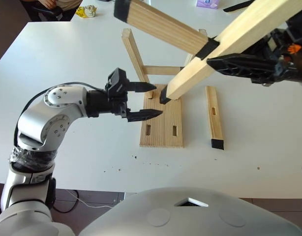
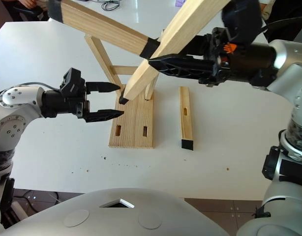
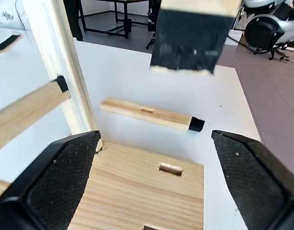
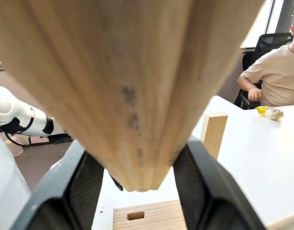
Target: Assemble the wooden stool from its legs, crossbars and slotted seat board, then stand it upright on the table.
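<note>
The left gripper (image 1: 158, 100) is spread wide and holds nothing. Its fingers (image 3: 61, 177) hover over the left edge of the seat board (image 1: 162, 129), which lies flat on the table (image 1: 67, 54) well below the fingertips. They do not touch the wood.

Beyond the upper fingertip, a standing frame (image 1: 135, 54) of two legs and a crossbar rises from the board's far end. I cannot tell whether its feet sit in slots.

Just past the left fingertips hangs the black cap (image 1: 164, 99) of the held leg (image 1: 190, 78). The cap looks to be above the board, not in it. The leg slants up and back to the right gripper (image 2: 161, 63), whose pads (image 4: 87, 191) are pressed against both sides of the wood. A second bar (image 1: 161, 24) is joined to this leg right by the grip and juts out over the standing frame.

On the table below the right gripper lies a loose leg (image 1: 213, 115), apart from the board.

Risks, as I judge them:
- Nothing pins the board, so a push at this slant could slide it or jam the cap at a slot's edge.
- The overhanging bar could catch the standing frame and tip it.
- The long lever above the grip could twist in the pads.

The standing frame crowds the approach. A yellow packet (image 1: 87, 11) and a purple box (image 1: 207, 4) sit far beyond both grippers, out of the way.
</note>
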